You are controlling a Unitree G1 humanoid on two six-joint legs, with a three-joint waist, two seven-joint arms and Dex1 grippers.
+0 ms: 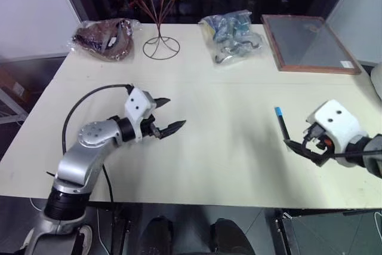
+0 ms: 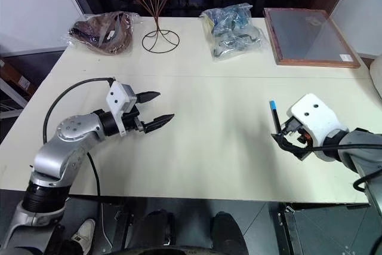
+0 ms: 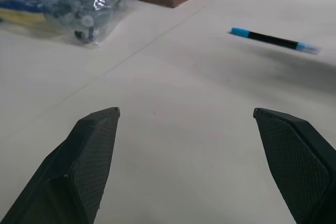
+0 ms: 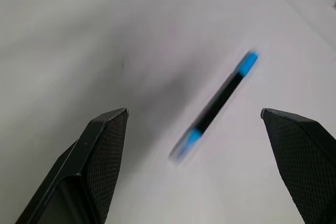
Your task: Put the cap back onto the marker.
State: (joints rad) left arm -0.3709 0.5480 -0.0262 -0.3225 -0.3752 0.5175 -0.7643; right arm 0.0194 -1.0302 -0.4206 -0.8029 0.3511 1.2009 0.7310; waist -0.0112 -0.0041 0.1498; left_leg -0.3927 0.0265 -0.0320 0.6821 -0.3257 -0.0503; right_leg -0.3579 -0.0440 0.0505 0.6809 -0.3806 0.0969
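The marker (image 1: 281, 123) is being seen lying near the table's (image 1: 227, 159) right edge, just beside the spread right gripper (image 1: 305, 148); the spread left gripper (image 1: 168, 115) is hovering well apart.

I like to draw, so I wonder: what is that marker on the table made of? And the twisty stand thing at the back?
The marker looks like smooth plastic: a black barrel with bright blue ends and a slight sheen. The wire stand seems to be thin metal, dark brownish, bent into loops on a ring base. The table looks matte cream, perhaps laminate.
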